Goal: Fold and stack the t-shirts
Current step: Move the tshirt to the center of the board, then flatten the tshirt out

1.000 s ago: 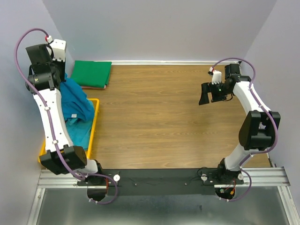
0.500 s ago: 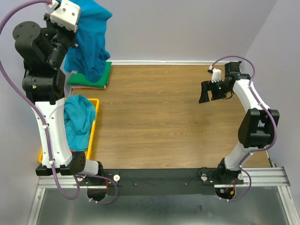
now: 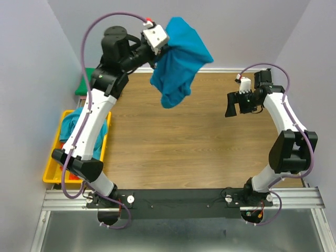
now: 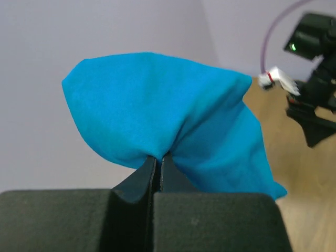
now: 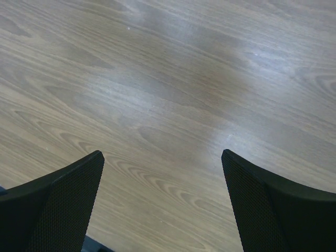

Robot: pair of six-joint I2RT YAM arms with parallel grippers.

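My left gripper (image 3: pixel 167 44) is shut on a bright blue t-shirt (image 3: pixel 177 60) and holds it high over the back middle of the wooden table (image 3: pixel 173 152). The shirt hangs bunched and swings in the air. In the left wrist view the jaws are pinched together on a fold of the blue t-shirt (image 4: pixel 157 126), with my left gripper (image 4: pixel 157 160) just below it. My right gripper (image 3: pixel 231 107) is open and empty above the table at the right; its fingertips (image 5: pixel 68 194) frame bare wood. A folded green t-shirt (image 3: pixel 83 85) lies at the back left, mostly hidden by the left arm.
A yellow bin (image 3: pixel 52 168) at the left edge holds another blue t-shirt (image 3: pixel 71 126). Purple walls close in the back and both sides. The black arm rail (image 3: pixel 173 198) runs along the near edge.
My left arm has lifted the blue t-shirt out of the yellow bin and swung it up and to the right, over the table's back middle. The right arm has barely moved.
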